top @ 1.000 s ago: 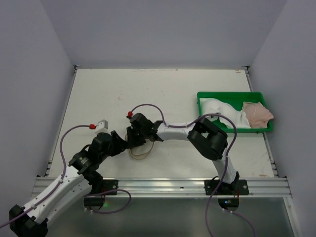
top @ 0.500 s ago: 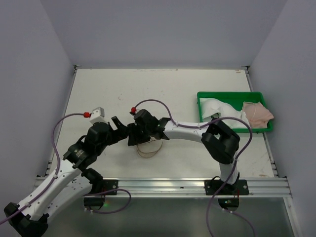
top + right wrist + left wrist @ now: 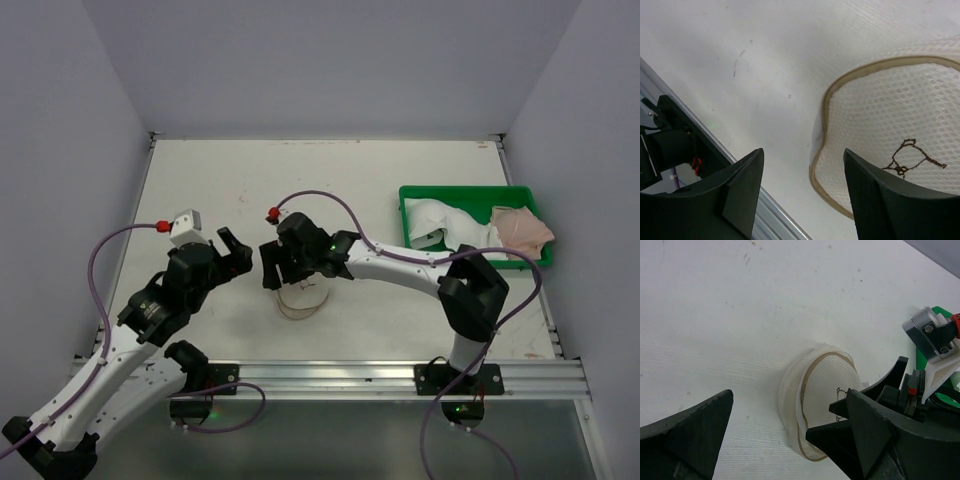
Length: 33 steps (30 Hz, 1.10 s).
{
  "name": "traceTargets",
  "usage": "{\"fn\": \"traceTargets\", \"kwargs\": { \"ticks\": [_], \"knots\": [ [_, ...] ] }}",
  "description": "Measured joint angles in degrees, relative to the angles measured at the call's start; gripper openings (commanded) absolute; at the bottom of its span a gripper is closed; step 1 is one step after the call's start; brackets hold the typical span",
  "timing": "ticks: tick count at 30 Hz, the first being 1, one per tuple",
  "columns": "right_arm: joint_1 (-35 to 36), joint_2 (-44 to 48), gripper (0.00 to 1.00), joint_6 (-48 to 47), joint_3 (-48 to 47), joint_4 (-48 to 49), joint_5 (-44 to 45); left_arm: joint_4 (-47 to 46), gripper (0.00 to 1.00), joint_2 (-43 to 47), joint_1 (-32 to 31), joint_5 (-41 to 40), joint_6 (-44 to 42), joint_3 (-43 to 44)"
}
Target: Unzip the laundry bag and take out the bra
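White mesh laundry bag (image 3: pixel 300 298) lies on the worktop (image 3: pixel 350 180), centre-left and towards the near edge, with the bra-sketch face showing. Right gripper (image 3: pixel 272 265) is over its left side, jaws spread, beige zip rim between them; contact unclear. Left gripper (image 3: pixel 232 250) is just beside it, jaws spread wide, holding nothing. Green tray (image 3: pixel 465 189) with white and pink fabric sits well apart on the right.

Enclosed on three sides by plain grey-lilac walls (image 3: pixel 330 60); floored by a scuffed off-white tabletop (image 3: pixel 340 180), edged at the near side with a metal rail (image 3: pixel 330 378); lit softly and evenly.
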<state>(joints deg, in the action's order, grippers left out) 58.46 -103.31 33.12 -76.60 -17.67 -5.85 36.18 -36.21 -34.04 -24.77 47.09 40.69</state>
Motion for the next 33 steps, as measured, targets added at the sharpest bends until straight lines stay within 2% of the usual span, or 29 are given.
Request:
{"fn": "traceTargets", "kwargs": {
  "ticks": [4, 8, 16, 22, 33],
  "knots": [
    [-0.5, 0.9, 0.66, -1.2, 0.4, -1.8, 3.7, 0.7, 0.99, 0.0, 0.0, -0.2, -0.7, 0.1],
    [-6.1, 6.7, 0.70, -1.9, 3.9, -2.4, 5.2, 1.3, 1.00, -0.4, 0.0, -0.3, -1.7, 0.4],
    [-26.1, 28.2, 0.99, -3.6, 15.0, -2.8, 9.9, 1.6, 1.00, -4.1, 0.0, -0.3, -3.6, 2.1],
    [-33.0, 44.9, 0.99, -6.7, 19.1, -6.2, 14.6, 3.2, 1.00, -4.3, 0.0, -1.1, -5.7, 6.3],
    [-33.4, 71.9, 0.99, -10.1, 19.9, -15.1, 24.2, 10.3, 1.00, 4.2, 0.0, -7.4, -10.0, 16.6]
  ]
}}
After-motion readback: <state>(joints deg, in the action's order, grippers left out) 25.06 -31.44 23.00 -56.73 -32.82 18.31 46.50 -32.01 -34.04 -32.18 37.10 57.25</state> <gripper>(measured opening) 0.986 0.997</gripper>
